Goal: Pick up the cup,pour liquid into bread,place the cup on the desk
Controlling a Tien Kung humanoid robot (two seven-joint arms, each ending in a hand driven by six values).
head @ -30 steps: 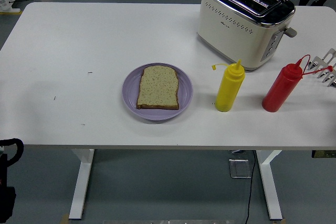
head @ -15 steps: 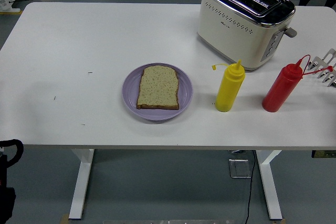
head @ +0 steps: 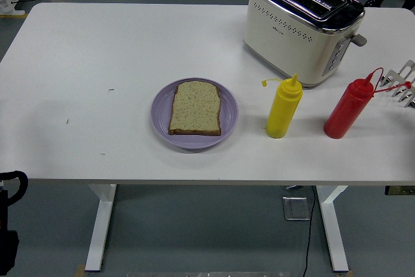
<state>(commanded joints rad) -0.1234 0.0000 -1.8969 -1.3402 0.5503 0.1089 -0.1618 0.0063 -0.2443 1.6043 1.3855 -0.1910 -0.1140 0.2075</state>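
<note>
A slice of brown bread [head: 195,108] lies flat on a purple plate [head: 161,121] in the middle of the table. To its right a yellow squeeze bottle [head: 283,109] stands upright with its cap flipped open, and further right stands a red squeeze bottle [head: 348,108]. No cup shows in the head view. A grey metal object stands on the table at the right edge, just right of the red bottle's nozzle. A black part of my left arm [head: 8,225] hangs below the table's near edge at the lower left.
A cream and chrome toaster [head: 301,25] stands at the back right, behind the two bottles. The white table [head: 97,63] ends close below the plate. A cable runs over the floor beyond the far edge.
A person's feet at the top right edge have moved but are still partly in the picture. Nothing on the table has moved, and neither has either arm.
</note>
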